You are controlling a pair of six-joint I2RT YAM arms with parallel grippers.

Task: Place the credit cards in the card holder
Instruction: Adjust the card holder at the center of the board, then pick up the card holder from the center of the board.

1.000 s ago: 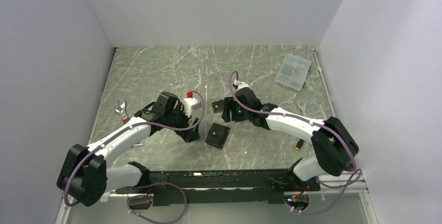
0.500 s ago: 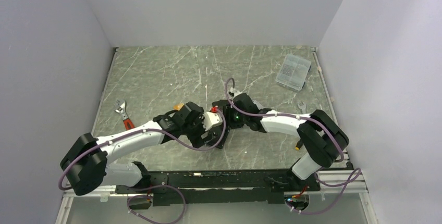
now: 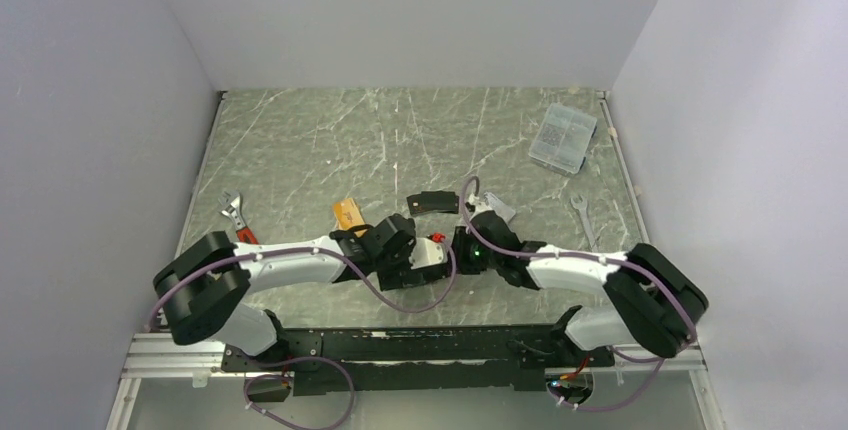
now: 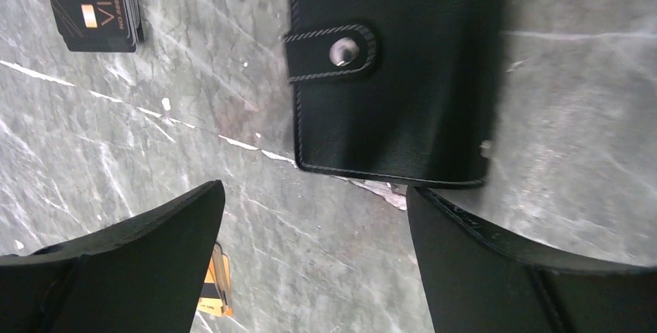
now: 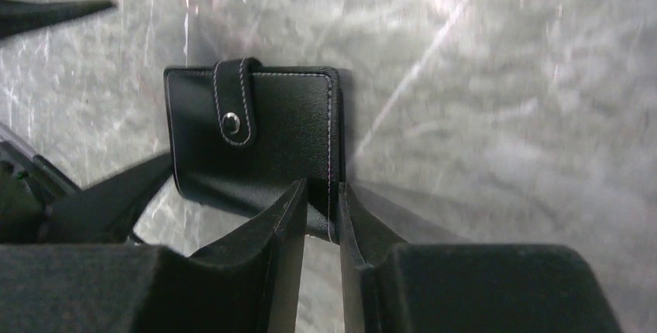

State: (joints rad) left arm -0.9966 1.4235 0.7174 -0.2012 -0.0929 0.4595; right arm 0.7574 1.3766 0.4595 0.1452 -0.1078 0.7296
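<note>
Both arms have swung in since a second ago, when they stood apart with the card holder bare between them. Now their grippers meet over it near the front middle of the table [image 3: 300, 140].

Far left lies a wrench [image 3: 233, 212], out of the work. Next comes the orange card [image 3: 349, 214], flat on the table just beyond the left arm. The left gripper [image 4: 315, 188] hangs above one edge of the card holder with its fingers spread wide, touching nothing. The card holder [image 5: 263, 147] lies flat and folded, its tab snapped down. Near it, toward the back, the black cards [image 3: 432, 201] sit in a small stack. The right gripper [image 5: 321, 186] has its fingers drawn close together astride one side edge of the card holder. Whether they already bite on the leather I cannot tell. Far right at the back sits a clear plastic box [image 3: 562, 137].

No card is in yet, so this looks like the opening step: getting hold of the card holder so it can be unsnapped. I judge the next move needs the right gripper to clamp that edge firmly while the left takes the tab and pulls the snap free without dragging the card holder across the table.
</note>
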